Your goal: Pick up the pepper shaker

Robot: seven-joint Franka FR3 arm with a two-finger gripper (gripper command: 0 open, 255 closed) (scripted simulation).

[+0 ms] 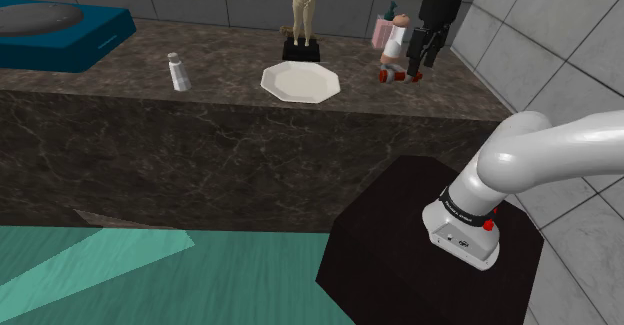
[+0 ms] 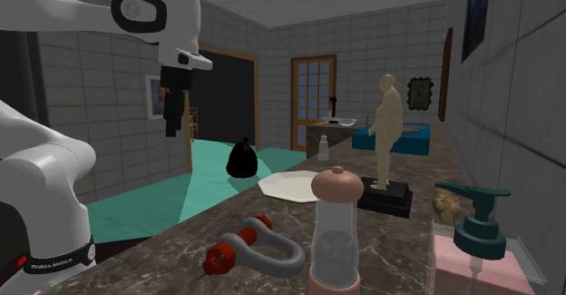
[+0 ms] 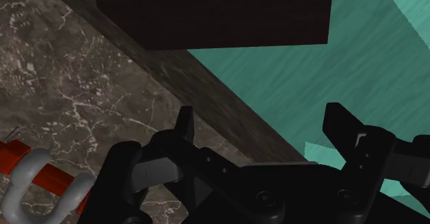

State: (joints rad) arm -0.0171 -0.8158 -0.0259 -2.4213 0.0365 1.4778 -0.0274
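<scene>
A small white shaker with a grey cap (image 1: 180,73) stands upright on the dark marble counter (image 1: 130,68), well toward the shoulder view's left; the same shaker (image 2: 323,146) stands far back in the second exterior view. My black gripper (image 1: 420,63) hangs open in the air over the counter's other end, far from the shaker, beside a clear mill with a pinkish cap (image 2: 336,234). From the side the gripper (image 2: 170,128) points downward. In the wrist view the gripper (image 3: 262,126) has its fingers apart with nothing between them, over the counter's front edge.
A white plate (image 1: 300,81) and a tan figurine on a black base (image 1: 303,13) stand between shaker and gripper. A red and grey shackle (image 1: 392,74) and a pink soap dispenser (image 2: 476,248) sit at the gripper's end of the counter. A blue tray-like object (image 1: 60,33) lies far left. Black stand (image 1: 430,243) below.
</scene>
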